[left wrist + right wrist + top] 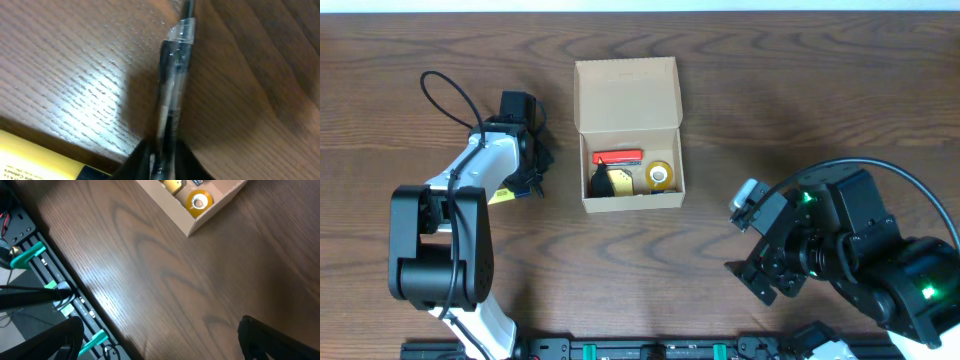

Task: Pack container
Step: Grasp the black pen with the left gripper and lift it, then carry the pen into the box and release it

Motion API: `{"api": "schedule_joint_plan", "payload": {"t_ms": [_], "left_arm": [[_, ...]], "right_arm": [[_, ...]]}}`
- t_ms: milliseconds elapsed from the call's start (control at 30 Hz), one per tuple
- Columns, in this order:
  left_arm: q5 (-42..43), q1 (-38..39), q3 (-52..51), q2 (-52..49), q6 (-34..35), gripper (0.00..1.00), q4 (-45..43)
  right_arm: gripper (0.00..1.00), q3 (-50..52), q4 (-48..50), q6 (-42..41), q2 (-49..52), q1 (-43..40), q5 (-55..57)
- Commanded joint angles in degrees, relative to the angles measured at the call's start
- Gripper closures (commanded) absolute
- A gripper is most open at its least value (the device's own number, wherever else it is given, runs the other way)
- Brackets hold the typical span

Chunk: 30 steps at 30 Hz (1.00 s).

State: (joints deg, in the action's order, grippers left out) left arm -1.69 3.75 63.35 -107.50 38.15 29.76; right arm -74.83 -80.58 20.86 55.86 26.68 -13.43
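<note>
Two states: left end effector grips a pen at 9 o'clock of the box, presumably for packing; right end effector stands open, empty.

left arm: front-left of tabletop, bent; left gripper low, jaws pinching a pen. right arm: front-right corner; right gripper jaws wide apart.

Soft, even light from above left only faint shadow inside the container. The left wrist view was blurred only close up, with white glare on the table
</note>
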Motion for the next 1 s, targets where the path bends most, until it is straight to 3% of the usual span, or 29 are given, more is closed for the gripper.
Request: {"api": "schedule_joint_plan", "payload": {"t_ms": [0, 200, 333, 467, 600, 700, 867, 967], "left_arm": [[-0.2, -0.4, -0.3, -1.3, -0.5, 0.91, 0.5], [-0.2, -0.4, 1.4, -1.2, -1.4, 0.94, 3.5], [0.2, -0.3, 7.3, -0.4, -9.3, 0.94, 9.0], [0.2, -0.1, 18.7, 2.2, -22.4, 0.94, 16.8], [0.3, 1.7, 26.3, 4.9, -34.6, 0.94, 18.8], [1.3, 4.3, 28.5, 6.6, -43.8, 0.94, 18.4], [11.5, 10.2, 28.7, 7.5, -64.0, 0.94, 20.9], [12.5, 15.0, 28.6, 7.5, -71.6, 0.94, 21.5]], "right_arm": [[0.01, 0.0, 0.0, -0.7, 0.0, -0.5, -0.1], [0.01, 0.0, 0.0, -0.7, 0.0, -0.5, -0.1], [0.01, 0.0, 0.0, -0.7, 0.0, -0.5, -0.1], [0.01, 0.0, 0.0, -0.7, 0.0, -0.5, -0.1], [0.01, 0.0, 0.0, -0.7, 0.0, -0.5, -0.1], [0.01, 0.0, 0.0, -0.7, 0.0, -0.5, -0.1], [0.01, 0.0, 0.0, -0.7, 0.0, -0.5, -0.1], [0.01, 0.0, 0.0, -0.7, 0.0, -0.5, -0.1]]}}
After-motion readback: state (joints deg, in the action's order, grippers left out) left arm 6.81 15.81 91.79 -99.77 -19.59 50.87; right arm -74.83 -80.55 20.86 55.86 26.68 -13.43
